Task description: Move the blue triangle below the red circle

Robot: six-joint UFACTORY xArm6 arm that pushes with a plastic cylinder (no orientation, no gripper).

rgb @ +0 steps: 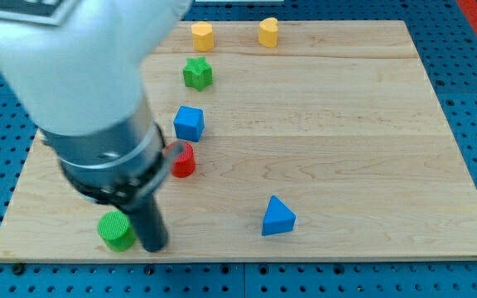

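The blue triangle (277,217) lies on the wooden board (346,124) at the lower middle. The red circle (184,161) stands left of centre, partly hidden by the arm. My tip (154,246) is near the board's bottom left edge, just right of the green circle (117,230). It is well to the left of the blue triangle and below the red circle.
A blue cube (189,123) sits just above the red circle. A green star (197,74) lies above that. Two yellow blocks (202,36) (268,31) stand at the board's top edge. The arm's large body (81,91) covers the board's left part.
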